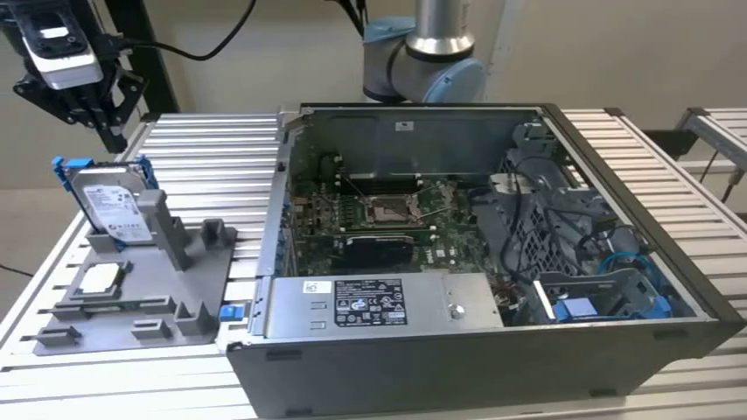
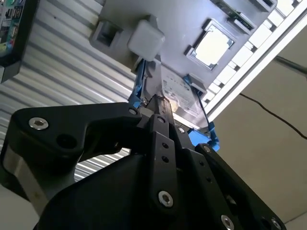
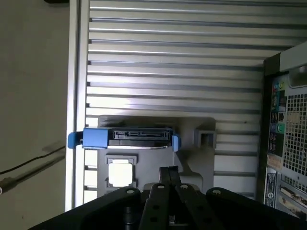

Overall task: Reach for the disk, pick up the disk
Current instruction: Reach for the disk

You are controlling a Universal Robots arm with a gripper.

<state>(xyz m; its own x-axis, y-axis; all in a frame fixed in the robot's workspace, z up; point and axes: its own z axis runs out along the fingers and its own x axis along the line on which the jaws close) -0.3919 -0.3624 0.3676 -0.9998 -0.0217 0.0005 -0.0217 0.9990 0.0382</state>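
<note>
Exterior view, far left corner of the slatted table (image 1: 210, 144): standing upright on one edge in a slot of the grey fixture (image 1: 192, 282), the disk (image 1: 117, 206), blue-framed, white label turned toward the near side; lying flat on the same fixture, nearer than the disk, a small square processor chip (image 1: 100, 278); to the exterior view's right of the fixture, an open computer case (image 1: 467, 372), boards and cables exposed; just above the disk, only a small gap from it, the gripper (image 1: 112, 136), touching nothing. First wrist view: looking down along the fingers onto the disk's (image 3: 139, 136) upper edge, the chip (image 3: 120, 173) just beside it; gripper (image 3: 169, 170) jaws closed tip to tip, nothing between them. Second wrist view: past the black finger links, the disk (image 2: 177, 96) on edge in the fixture, chip (image 2: 212, 47) beyond it.
</note>
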